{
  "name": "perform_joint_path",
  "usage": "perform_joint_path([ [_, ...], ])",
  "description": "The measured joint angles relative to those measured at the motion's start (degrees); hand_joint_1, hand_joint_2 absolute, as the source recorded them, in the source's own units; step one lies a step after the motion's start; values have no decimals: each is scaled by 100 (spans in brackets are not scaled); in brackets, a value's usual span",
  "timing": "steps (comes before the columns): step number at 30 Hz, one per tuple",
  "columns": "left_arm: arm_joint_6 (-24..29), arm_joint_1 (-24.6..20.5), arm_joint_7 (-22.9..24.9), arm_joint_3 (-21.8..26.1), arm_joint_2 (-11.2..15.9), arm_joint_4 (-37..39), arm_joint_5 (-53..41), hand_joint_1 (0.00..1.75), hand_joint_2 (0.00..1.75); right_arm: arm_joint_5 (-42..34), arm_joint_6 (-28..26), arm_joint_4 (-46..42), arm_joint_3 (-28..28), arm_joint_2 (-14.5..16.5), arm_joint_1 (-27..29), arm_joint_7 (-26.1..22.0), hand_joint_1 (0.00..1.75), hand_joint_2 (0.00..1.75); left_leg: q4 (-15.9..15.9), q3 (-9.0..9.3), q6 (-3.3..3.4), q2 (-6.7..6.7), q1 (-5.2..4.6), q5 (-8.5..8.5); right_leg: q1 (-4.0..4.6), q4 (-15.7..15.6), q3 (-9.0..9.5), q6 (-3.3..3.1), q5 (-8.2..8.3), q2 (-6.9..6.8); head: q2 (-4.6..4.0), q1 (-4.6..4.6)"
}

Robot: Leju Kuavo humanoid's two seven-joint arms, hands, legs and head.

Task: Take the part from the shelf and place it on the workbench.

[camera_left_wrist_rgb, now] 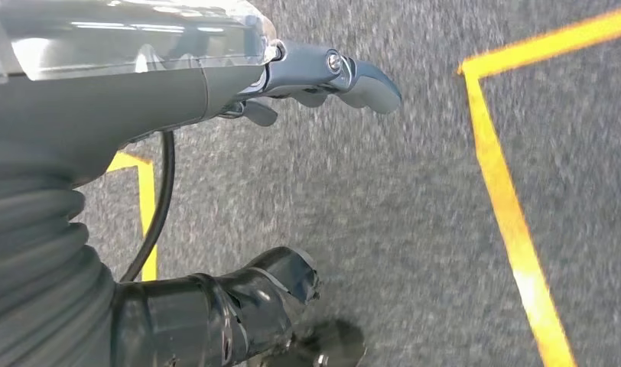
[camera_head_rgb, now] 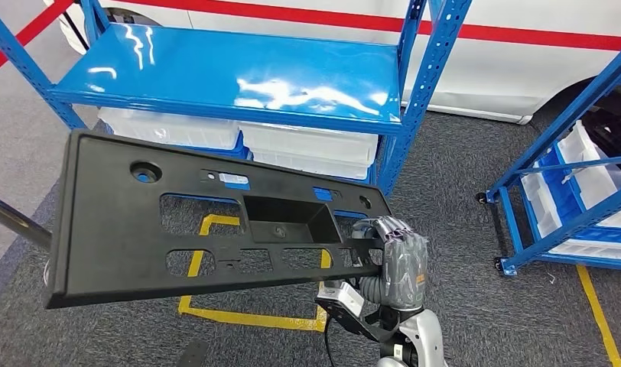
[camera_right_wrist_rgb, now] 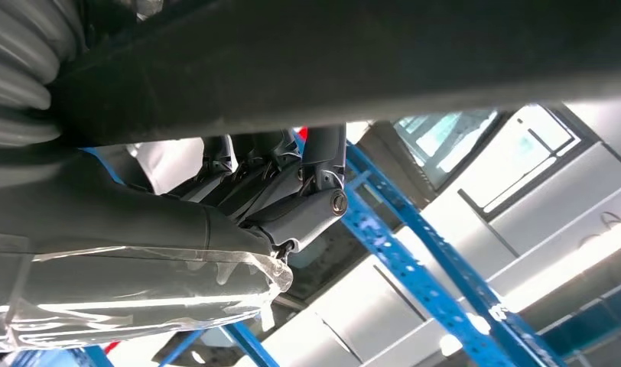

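The part [camera_head_rgb: 208, 222] is a long black plastic panel with several cut-outs and a recessed pocket in its middle. It hangs tilted in the air in front of the blue shelf [camera_head_rgb: 231, 76], clear of the shelf board. My right hand [camera_head_rgb: 399, 256] grips its right end, fingers wrapped over the edge. In the right wrist view the dark fingers [camera_right_wrist_rgb: 292, 191] curl against the underside of the part [camera_right_wrist_rgb: 369, 53]. My left hand [camera_left_wrist_rgb: 177, 92] hangs over the grey carpet with thumb and fingers apart and nothing between them.
White plastic bins [camera_head_rgb: 307, 149] sit on the lower level under the shelf board. A second blue rack [camera_head_rgb: 567, 199] with bins stands at the right. A white vehicle with a red stripe [camera_head_rgb: 521, 61] is behind. Yellow tape lines [camera_head_rgb: 254, 317] mark the carpet.
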Motion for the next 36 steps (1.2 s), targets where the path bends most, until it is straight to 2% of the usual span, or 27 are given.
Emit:
perform_joint_path([
  [2, -1, -1, -3, 2, -1, 0, 1, 0, 175, -21, -3, -1, -23, 1, 9, -16, 175, 175, 16, -24, -46, 7, -13, -29, -41, -109, 26, -16, 14, 8, 1, 0],
  [3, -1, -1, -5, 2, -2, 0, 1, 0, 175, -28, -5, -2, -35, 2, 9, -22, 175, 175, 108, -67, -72, 0, -15, -110, -69, -165, 46, -31, 30, 8, 1, -4],
  [4, 0, -2, -7, 3, -2, 0, 2, 0, 175, -34, -5, -2, -44, 3, 9, -28, 175, 175, 313, -160, -99, -13, -12, -252, -96, -213, 60, -44, 48, 9, 0, -6],
  [6, 0, 1, -9, 3, -2, 0, 7, 0, 175, -43, -5, -1, -51, 4, 18, -32, 175, 175, 1013, -474, -152, -32, 26, -616, -105, -219, 46, -63, 65, 12, 0, -9],
  [7, -1, 7, -10, 4, -2, 0, 9, 0, 175, -50, -5, -1, -54, 4, 29, -32, 175, 175, 1352, -626, -180, -32, 44, -736, -106, -210, 35, -63, 65, 21, -1, -8],
  [8, -2, 13, -11, 6, -1, 0, 10, 0, 175, -60, -7, 0, -58, 4, 44, -33, 175, 175, 1539, -708, -205, -31, 63, -757, -110, -196, 28, -61, 64, 32, 0, -9],
  [9, -3, 18, -15, 8, 2, 0, 11, 0, 175, -72, -9, 0, -67, 4, 59, -34, 175, 175, 1504, -686, -226, -31, 83, -662, -117, -178, 24, -54, 60, 47, 0, -9],
  [10, -5, 21, -20, 10, 5, 0, 13, 0, 175, -86, -11, 0, -77, 4, 73, -36, 175, 175, 1255, -560, -245, -32, 103, -474, -129, -153, 23, -40, 51, 67, 0, -9],
  [12, -11, 22, -31, 11, 10, 2, 15, 0, 175, -107, -18, -2, -102, 4, 89, -38, 175, 175, 503, -198, -279, -89, 135, -137, -142, -76, 1, 22, 17, 108, 0, -11],
  [13, -15, 20, -37, 11, 10, 4, 18, 0, 175, -113, -22, -5, -116, 3, 95, -42, 175, 175, 251, -80, -273, -133, 138, -64, -140, -37, -27, 62, 10, 128, 0, -14],
  [14, -19, 20, -42, 12, 10, 7, 21, 0, 175, -118, -27, -12, -128, 3, 103, -46, 175, 175, 131, -33, -260, -174, 133, -57, -132, -9, -59, 100, 12, 144, -1, -15],
  [16, -25, 28, -49, 15, 11, 9, 30, 0, 175, -125, -34, -27, -159, 2, 134, -57, 175, 175, 125, -51, -195, -195, 116, -57, -125, -2, -103, 169, 47, 173, 0, -17],
  [18, -26, 35, -52, 19, 11, 9, 40, 0, 175, -134, -40, -39, -206, 1, 179, -63, 175, 175, 93, -62, -108, -161, 123, -11, -145, 77, -142, 224, -29, 157, 1, -15],
  [20, -26, 34, -56, 21, 13, 9, 48, 0, 175, -150, -59, -60, -258, 0, 218, -71, 175, 175, 65, -81, -26, -117, 128, 31, -162, 546, -348, 259, -345, 117, -1, -13],
  [22, -26, 44, -59, 25, 16, 9, 52, 0, 175, -182, -104, -79, -304, 0, 267, -95, 175, 175, 66, -110, 8, -74, 108, 44, -163, 1292, -677, 283, -700, 104, -2, -14],
  [23, -23, 51, -61, 29, 16, 9, 56, 0, 175, -211, -132, -88, -330, 0, 307, -118, 175, 175, 68, -117, 14, -52, 99, 46, -163, 1533, -774, 286, -761, 102, -2, -13],
  [24, -20, 56, -63, 33, 16, 9, 60, 0, 175, -249, -158, -103, -356, 0, 353, -149, 175, 175, 71, -119, 14, -37, 91, 46, -162, 1562, -768, 278, -710, 99, -1, -13],
  [25, -15, 59, -67, 36, 16, 9, 65, 0, 175, -298, -181, -128, -382, 0, 400, -198, 175, 175, 73, -115, 13, -25, 86, 45, -156, 1357, -646, 257, -557, 90, -1, -12],
  [27, -5, 61, -75, 40, 14, 9, 73, 0, 175, -413, -216, -215, -449, 10, 486, -366, 175, 175, 75, -100, 3, -11, 74, 41, -121, 581, -224, 178, -200, 34, 0, -13],
  [28, -1, 62, -79, 42, 14, 10, 75, 0, 175, -473, -230, -266, -489, 29, 523, -489, 175, 175, 79, -102, -11, -4, 66, 40, -93, 258, -61, 140, -100, 0, 0, -12],
  [29, 4, 64, -81, 44, 13, 10, 77, 0, 175, -542, -237, -323, -538, 63, 571, -636, 175, 175, 83, -110, -31, 5, 58, 42, -69, 70, 22, 112, -68, -27, 1, -14],
  [31, 14, 74, -83, 48, 14, 11, 80, 0, 175, -682, -244, -440, -668, 170, 700, -946, 175, 175, 75, -125, -81, 33, 47, 57, -44, -21, 28, 90, -80, -29, 0, -13],
  [33, 26, 86, -90, 51, 15, 11, 99, 0, 175, -789, -247, -546, -817, 301, 840, -1190, 175, 175, 122, -148, -138, 37, 50, -12, -82, -79, 40, 48, -50, -13, 0, -14],
  [34, 32, 90, -94, 52, 15, 11, 111, 0, 175, -816, -250, -586, -882, 358, 889, -1256, 175, 175, 259, -203, -164, 21, 50, -125, -102, -110, 48, 20, -28, -7, -1, -16],
  [36, 39, 101, -99, 58, 16, 11, 127, 0, 175, -835, -259, -637, -986, 444, 965, -1310, 175, 175, 859, -453, -203, -17, 56, -491, -118, -131, 43, -20, -2, 11, -1, -17],
])
